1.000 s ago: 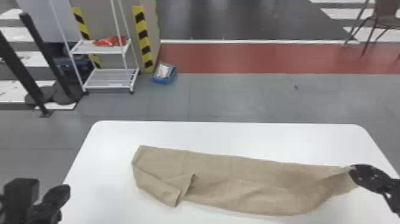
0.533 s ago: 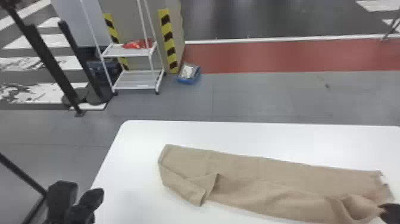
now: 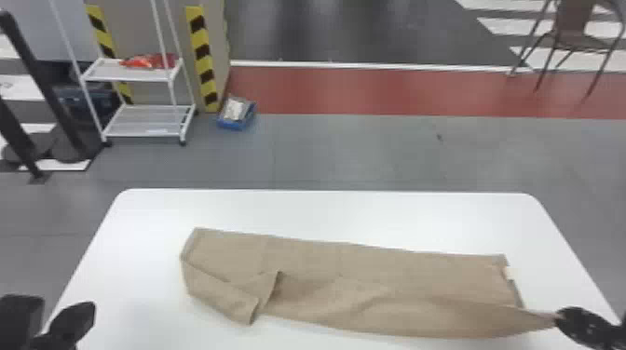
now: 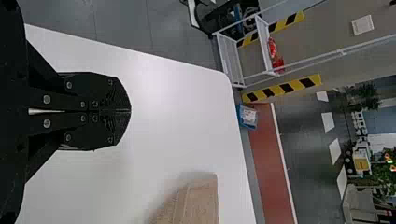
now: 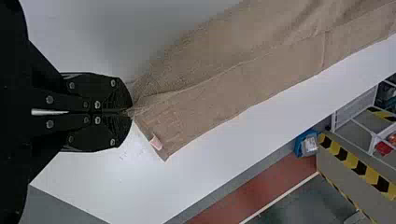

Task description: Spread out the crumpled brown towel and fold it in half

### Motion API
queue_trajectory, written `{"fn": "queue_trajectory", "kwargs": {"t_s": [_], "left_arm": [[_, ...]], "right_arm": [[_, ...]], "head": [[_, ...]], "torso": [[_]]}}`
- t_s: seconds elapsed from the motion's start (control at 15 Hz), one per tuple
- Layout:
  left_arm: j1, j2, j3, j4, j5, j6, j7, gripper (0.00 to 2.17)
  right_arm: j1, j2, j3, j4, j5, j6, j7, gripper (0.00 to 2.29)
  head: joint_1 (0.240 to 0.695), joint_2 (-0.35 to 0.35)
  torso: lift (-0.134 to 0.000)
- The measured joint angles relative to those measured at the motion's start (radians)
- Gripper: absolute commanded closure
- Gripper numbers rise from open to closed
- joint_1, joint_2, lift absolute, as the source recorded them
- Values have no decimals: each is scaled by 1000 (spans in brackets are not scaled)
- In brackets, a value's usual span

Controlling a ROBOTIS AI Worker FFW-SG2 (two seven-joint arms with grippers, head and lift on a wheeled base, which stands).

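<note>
At the head view's lower right, my right gripper (image 3: 561, 316) holds the near right corner of the brown towel (image 3: 354, 279). The towel lies as a long strip across the white table, its left end folded over in a crumpled flap and its right part pulled toward the gripper. In the right wrist view, the closed right gripper (image 5: 130, 112) pinches the edge of the towel (image 5: 224, 93), near a small pale tag. My left gripper (image 3: 46, 333) is at the lower left, apart from the towel; in the left wrist view the left gripper (image 4: 130, 110) is shut with nothing between its fingers.
The white table (image 3: 326, 209) has its far edge behind the towel. On the floor beyond are a white rack (image 3: 144, 121), a blue box (image 3: 236, 114) and black posts (image 3: 51, 93) at the left, and a chair (image 3: 575, 32) at the far right.
The head view has swung left and then back right. The towel's right end, bunched half a second ago, is now drawn out flatter toward my right gripper, with its tag showing.
</note>
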Motion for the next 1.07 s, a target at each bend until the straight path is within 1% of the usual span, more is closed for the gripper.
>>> {"fn": "queue_trajectory", "kwargs": {"t_s": [0.07,0.13,0.2,0.27,0.33,0.4,0.53,0.67,0.73,0.8,0.87,0.93,1.0,1.07], "left_arm": [[0,0,-7,-1,-1,0,0,1757],[0,-1,-11,-2,-2,0,0,1757],[0,-1,-12,-2,-4,0,0,1757],[0,-1,-11,-2,-5,0,0,1757],[0,-1,-9,-2,-5,1,0,1757],[0,0,-8,-3,-6,2,0,1757],[0,0,-10,-7,-6,3,0,1757],[0,-1,-17,-11,-8,3,0,1757],[0,-1,-20,-13,-11,3,0,1757],[0,-1,-23,-15,-16,3,0,1757],[0,-1,-26,-19,-22,3,-2,1723],[0,-1,-33,-24,-29,3,-8,1575],[0,0,-45,-27,-37,-1,-12,1558],[-2,0,-60,-28,-44,-10,-14,1480]], "right_arm": [[-8,-5,-2,14,12,6,15,1426],[-12,-9,-3,25,29,10,48,795],[-10,-11,-5,31,34,10,80,289],[1,-12,-9,32,31,-2,110,124],[13,-13,-11,31,29,-13,152,33],[24,-14,-14,26,29,-20,202,33],[42,-14,-18,15,27,-46,259,33],[54,-14,-30,6,19,-73,294,46],[51,-12,-46,2,-17,-73,335,56],[44,-10,-63,-3,-73,-57,359,70],[36,-9,-73,-8,-124,-28,363,87],[22,-4,-77,-17,-175,24,349,90],[1,4,-75,-23,-218,94,304,90],[-19,9,-65,-26,-247,170,245,90]], "head": [[695,-116],[695,-124],[695,-127],[695,-124],[695,-117],[695,-109],[695,-99],[695,-96],[695,-96],[695,-94],[695,-91],[695,-94],[695,-101],[695,-117]], "torso": [[0],[0],[0],[0],[0],[0],[0],[0],[0],[0],[0],[0],[0],[0]]}}
